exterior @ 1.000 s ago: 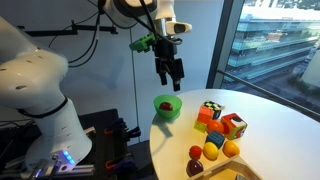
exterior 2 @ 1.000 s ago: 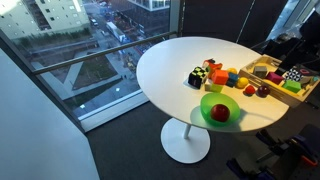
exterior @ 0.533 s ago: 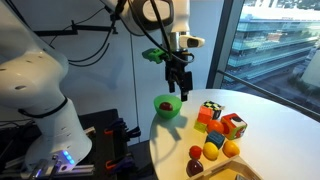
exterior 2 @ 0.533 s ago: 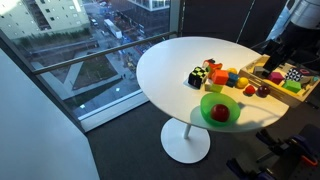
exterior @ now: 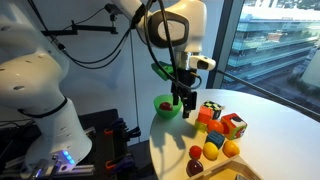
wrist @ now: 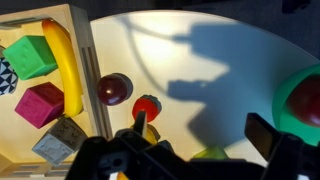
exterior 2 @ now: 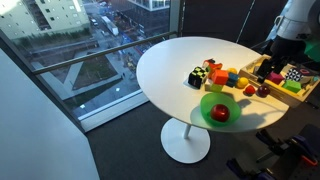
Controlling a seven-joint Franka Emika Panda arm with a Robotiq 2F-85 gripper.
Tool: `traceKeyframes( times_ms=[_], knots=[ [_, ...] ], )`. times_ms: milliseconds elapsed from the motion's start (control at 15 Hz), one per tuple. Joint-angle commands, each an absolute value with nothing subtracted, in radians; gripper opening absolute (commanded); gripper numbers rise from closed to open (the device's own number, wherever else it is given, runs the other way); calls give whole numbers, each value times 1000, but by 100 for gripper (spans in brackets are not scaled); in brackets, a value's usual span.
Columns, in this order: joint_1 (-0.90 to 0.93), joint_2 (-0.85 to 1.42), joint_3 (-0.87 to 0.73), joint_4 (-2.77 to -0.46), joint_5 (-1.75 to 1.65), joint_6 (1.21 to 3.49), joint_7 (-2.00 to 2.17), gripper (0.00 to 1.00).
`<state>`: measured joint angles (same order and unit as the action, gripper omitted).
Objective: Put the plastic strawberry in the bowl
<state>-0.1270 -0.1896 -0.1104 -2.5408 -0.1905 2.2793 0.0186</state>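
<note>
The wrist view's right edge cuts off the bowl (wrist: 284, 110).

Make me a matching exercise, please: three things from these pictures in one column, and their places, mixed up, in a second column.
Things:
1. red apple
2. banana
3. maroon fruit

Places:
A. in the wooden tray
B. on the table, beside that tray
C. inside the green bowl

Pairs: 1-C, 2-A, 3-B.
</note>
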Motion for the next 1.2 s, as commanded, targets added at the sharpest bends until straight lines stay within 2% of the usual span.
traceKeyframes(
  times_ms=[0,533,1133],
  knots=[
    [-145,-109,-132,-2493,-157,2279,19,100],
    [-176,19,-177,-2477,-158,2449,24,100],
    [-172,22,-178,-2487,-163,2453,18,100]
  ],
)
